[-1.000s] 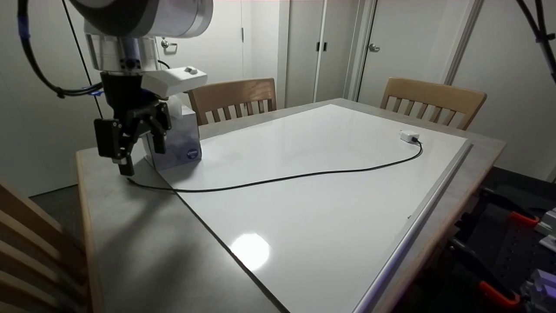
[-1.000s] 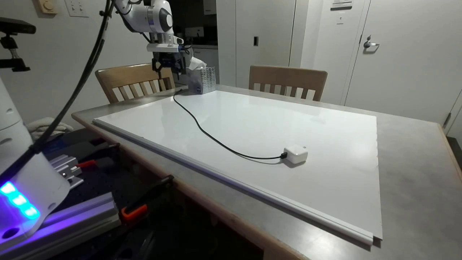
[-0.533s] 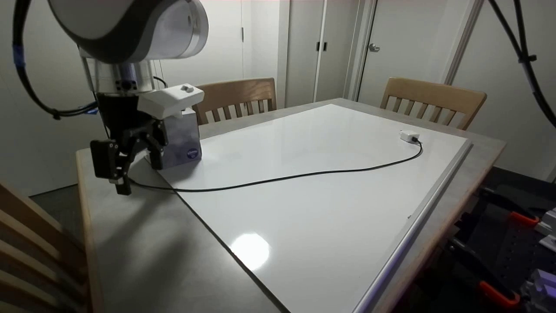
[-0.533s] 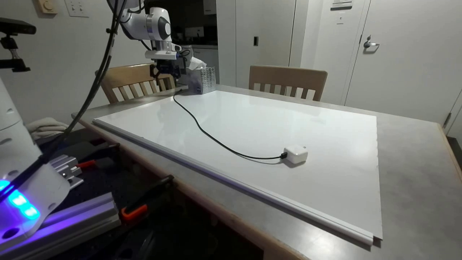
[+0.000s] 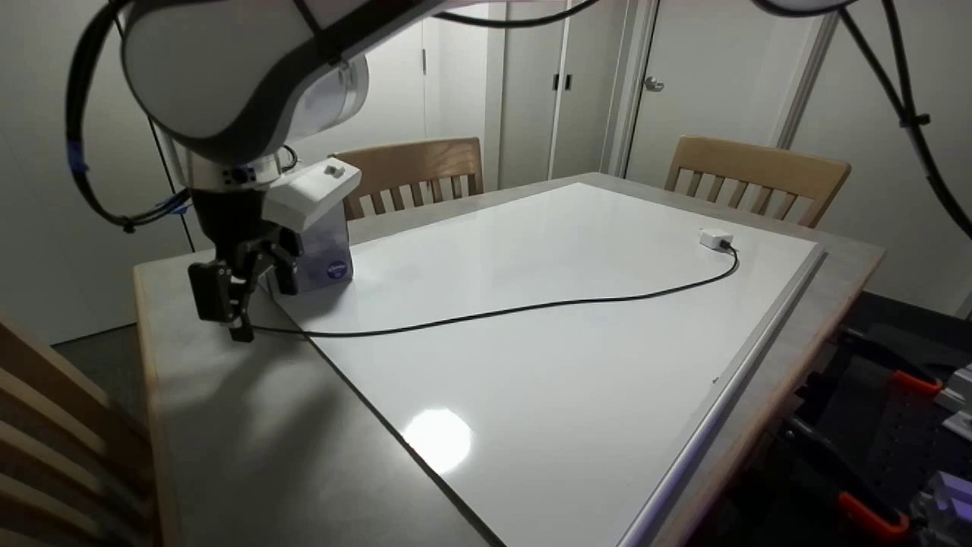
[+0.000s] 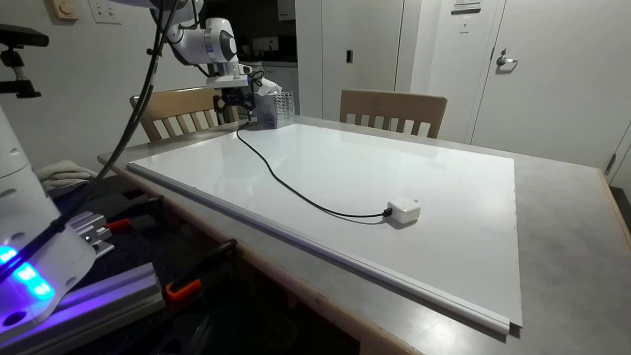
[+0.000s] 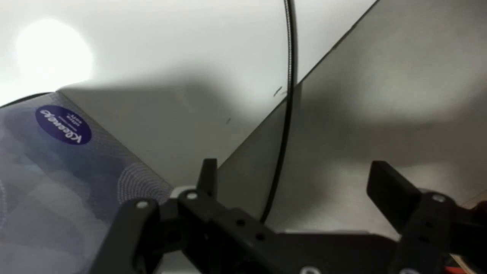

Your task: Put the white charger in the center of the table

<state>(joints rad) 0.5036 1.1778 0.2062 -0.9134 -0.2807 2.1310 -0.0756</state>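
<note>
The white charger (image 5: 714,239) lies on the glossy white panel of the table (image 5: 326,471); it also shows in an exterior view (image 6: 404,210). Its thin black cord (image 5: 486,312) runs across the panel to the table's far end near the tissue box. My gripper (image 5: 264,310) is above that cord end, far from the charger, pointing down; it also shows in an exterior view (image 6: 235,114). In the wrist view the gripper (image 7: 295,165) is open, and the cord (image 7: 290,76) passes between the fingers in the picture without being gripped. The charger is out of the wrist view.
A bluish tissue box (image 5: 323,251) stands close beside the gripper, on the left in the wrist view (image 7: 57,190). Wooden chairs (image 6: 394,106) stand around the table. A metal rail (image 6: 315,241) edges the white panel. Dark clamps with orange parts (image 6: 182,291) sit by the robot base.
My gripper has come down towards the table and then shifted slightly over the cord's end, towards the tissue box. The charger, cord and box have not moved.
</note>
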